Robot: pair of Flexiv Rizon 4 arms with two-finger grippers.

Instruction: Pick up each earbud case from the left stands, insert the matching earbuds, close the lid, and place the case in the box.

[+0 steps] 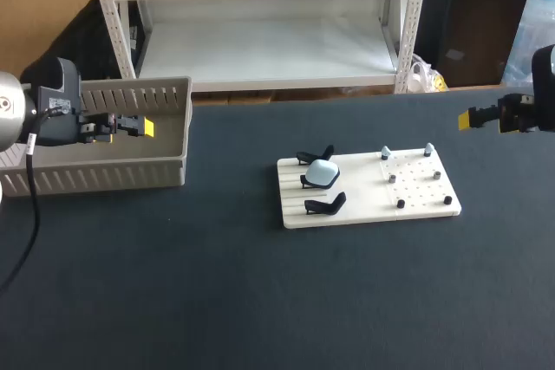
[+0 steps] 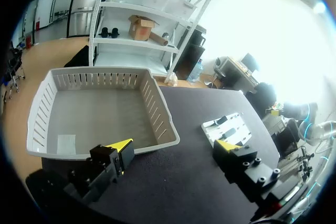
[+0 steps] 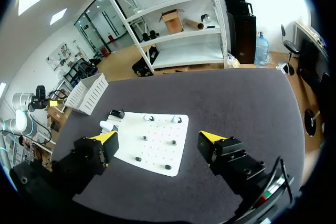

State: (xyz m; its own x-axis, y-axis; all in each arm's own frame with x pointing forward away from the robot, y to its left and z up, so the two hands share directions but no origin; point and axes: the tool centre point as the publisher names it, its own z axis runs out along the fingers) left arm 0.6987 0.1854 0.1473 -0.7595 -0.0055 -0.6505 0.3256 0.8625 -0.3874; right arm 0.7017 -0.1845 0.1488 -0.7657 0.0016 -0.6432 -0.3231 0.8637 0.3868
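Pale earbud case (image 1: pixel 323 173) on middle stand (image 1: pixel 306 182), between arms; left gripper (image 2: pixel 175 148) above box (image 1: pixel 104 178), right gripper (image 3: pixel 158 139) probably slightly nearer; both wide open, empty.

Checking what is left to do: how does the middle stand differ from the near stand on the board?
The middle stand carries a pale blue case; the near stand is bare. The case hides most of the middle stand, while the near stand shows whole. Both are black and sit on the left part of the white board.
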